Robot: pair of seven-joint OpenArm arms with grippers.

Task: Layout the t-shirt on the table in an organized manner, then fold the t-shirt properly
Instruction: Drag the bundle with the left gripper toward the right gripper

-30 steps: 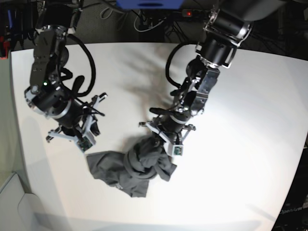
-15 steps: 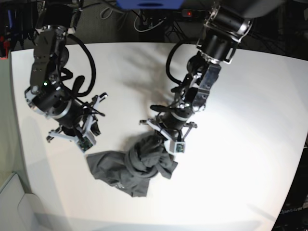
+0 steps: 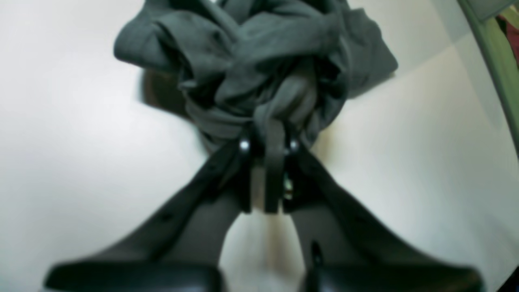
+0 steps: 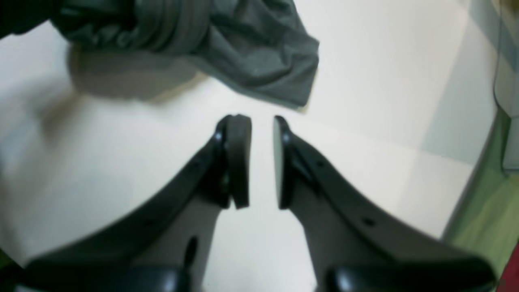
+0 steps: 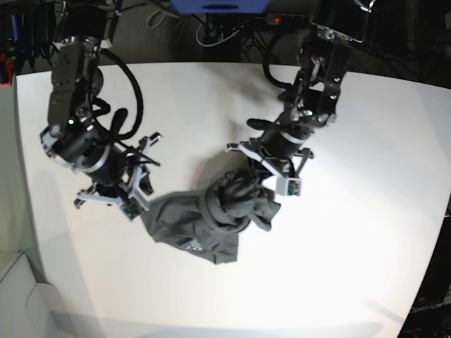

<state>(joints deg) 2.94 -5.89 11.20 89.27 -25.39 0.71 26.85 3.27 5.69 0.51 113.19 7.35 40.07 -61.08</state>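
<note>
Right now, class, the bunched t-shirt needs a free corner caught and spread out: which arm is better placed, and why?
The right. Its gripper is open and empty beside a loose edge of the t-shirt, while the left gripper is shut on the bunched cloth.

Beyond the far edge we see a dark floor strewn with tangled black cables (image 5: 211, 32), a black power strip with a red light (image 5: 276, 19), and a blue box (image 5: 218, 5).

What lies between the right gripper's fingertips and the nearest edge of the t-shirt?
Only bare white table. In the right wrist view, the right gripper, its jaws slightly apart and empty, stops short of the t-shirt, with nothing in the gap.
</note>
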